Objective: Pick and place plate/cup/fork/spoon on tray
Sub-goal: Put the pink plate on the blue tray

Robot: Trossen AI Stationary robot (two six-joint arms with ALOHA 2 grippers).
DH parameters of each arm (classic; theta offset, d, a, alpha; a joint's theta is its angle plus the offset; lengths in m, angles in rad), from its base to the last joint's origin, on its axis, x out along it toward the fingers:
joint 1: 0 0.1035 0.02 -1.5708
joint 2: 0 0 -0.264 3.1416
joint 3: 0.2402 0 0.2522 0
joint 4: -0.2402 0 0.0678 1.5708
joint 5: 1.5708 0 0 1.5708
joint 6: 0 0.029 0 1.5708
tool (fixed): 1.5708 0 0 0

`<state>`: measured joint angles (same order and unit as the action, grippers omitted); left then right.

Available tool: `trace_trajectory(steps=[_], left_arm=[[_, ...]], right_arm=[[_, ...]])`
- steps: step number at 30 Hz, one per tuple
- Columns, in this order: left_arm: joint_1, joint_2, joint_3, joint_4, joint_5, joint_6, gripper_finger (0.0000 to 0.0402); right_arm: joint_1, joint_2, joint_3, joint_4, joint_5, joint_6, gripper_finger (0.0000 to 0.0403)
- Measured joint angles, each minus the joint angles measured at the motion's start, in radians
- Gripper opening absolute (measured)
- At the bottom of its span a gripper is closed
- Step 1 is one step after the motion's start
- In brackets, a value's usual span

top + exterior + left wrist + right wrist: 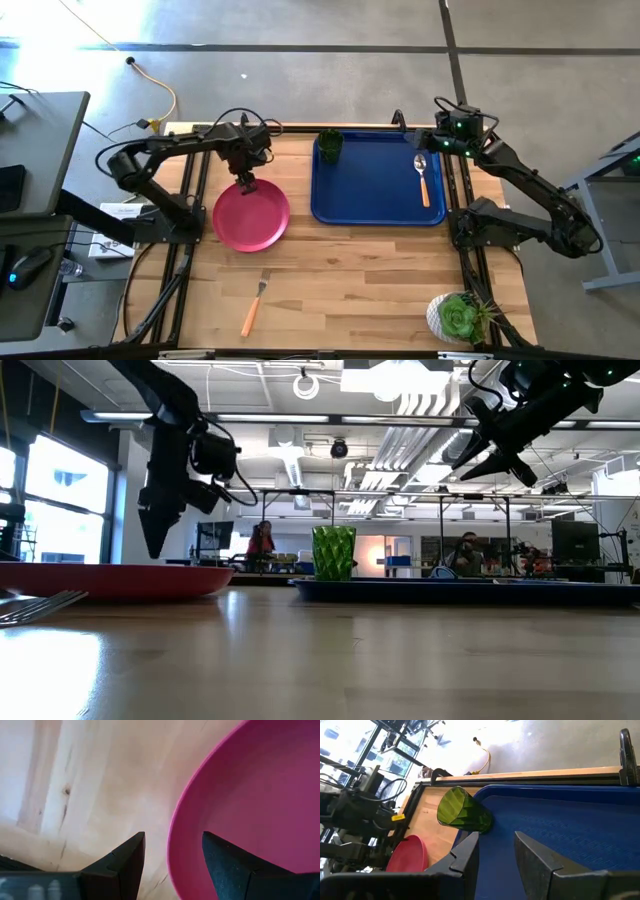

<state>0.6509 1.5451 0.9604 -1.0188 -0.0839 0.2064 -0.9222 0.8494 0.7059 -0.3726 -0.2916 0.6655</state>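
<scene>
The pink plate (250,216) lies flat on the table left of the blue tray (375,205). My left gripper (245,186) points down just above the plate's far rim (175,835) and is open. One finger stands over the table, the other over the plate's inside, and neither touches it (155,548). The green cup (330,145) stands upright in the tray's far left corner. The spoon (423,178) lies on the tray's right side. The fork (253,308) lies on the table near the front edge. My right gripper (425,142) is open and empty, raised above the tray's far right part (500,460).
A succulent in a white pot (460,318) stands at the table's near right corner. Bare wood lies between the plate and the fork (330,270). People show in the room behind the table (262,542).
</scene>
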Motion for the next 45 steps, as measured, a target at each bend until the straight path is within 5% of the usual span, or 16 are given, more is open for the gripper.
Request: trace_trajectory(steps=[17, 32, 45], left_arm=[[0.010, 0.130, 0.000, 0.029, -0.013, 0.033, 0.0184], [0.010, 0.146, 0.002, 0.035, 0.007, -0.006, 0.0018], [0.008, 0.029, 0.001, 0.025, 0.135, -0.135, 0.0003]], right_arm=[[0.000, 0.000, 0.000, 0.000, 0.004, -0.003, 0.0114], [0.000, 0.000, 0.000, 0.005, 0.025, -0.019, 0.0114], [0.000, 0.000, 0.000, 0.005, 0.020, -0.043, 0.0114]])
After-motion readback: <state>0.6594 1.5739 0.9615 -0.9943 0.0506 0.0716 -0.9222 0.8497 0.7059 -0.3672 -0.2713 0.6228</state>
